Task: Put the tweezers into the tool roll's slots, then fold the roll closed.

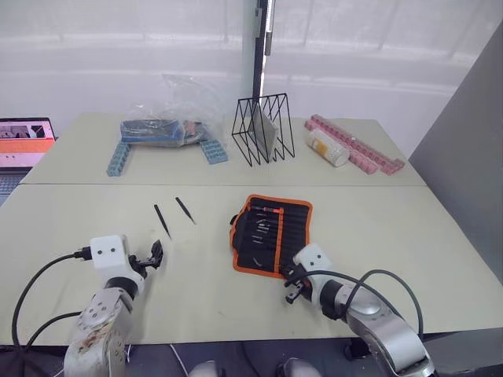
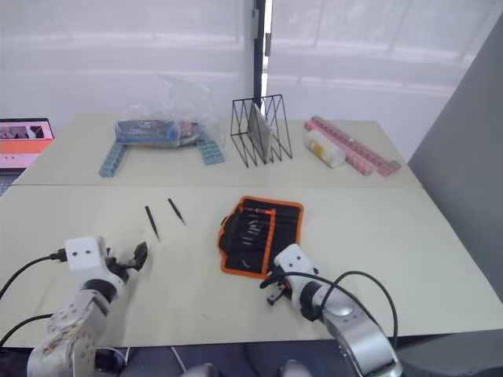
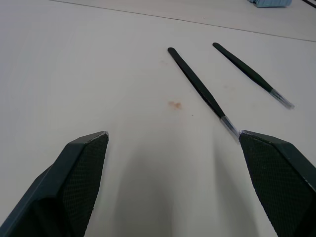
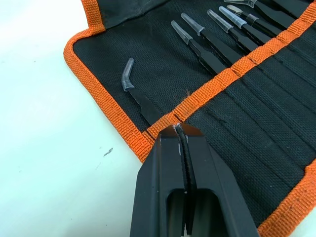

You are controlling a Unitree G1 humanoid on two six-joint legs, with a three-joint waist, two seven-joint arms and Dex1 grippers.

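1. At the middle of the surface point(image 1: 377, 236) lies the tool roll point(image 1: 271, 234), spread open and flat, orange trim all round; it is not yet folded.
2. In the slots point(image 4: 256, 94) several tweezers already sit, their clear-capped tips poking out above the orange band; the right wrist view shows about six, one with a bent tip nearest the roll's edge. The exact count is hard to tell.
3. Well apart from the roll, on its left side, two loose tweezers point(image 1: 163, 221) lie bare on the surface, close to each other and roughly parallel. These two are, by my judgement, what is left to slot in, and after them the fold.
4. The right gripper point(image 4: 182, 129) rests at the roll's near edge, by the orange band, its jaws pressed together with nothing visibly between them.
5. The left gripper point(image 3: 173, 143) sits further left of the roll, just short of the loose pair, jaws spread wide and empty, with the nearer tweezer's tip close to one jaw.
6. Beyond the roll, at the back of the surface, stand a black wire rack point(image 1: 263, 129), a plastic bag of blue parts point(image 1: 169, 126) and pink strips point(image 1: 357, 145), all away from the work.
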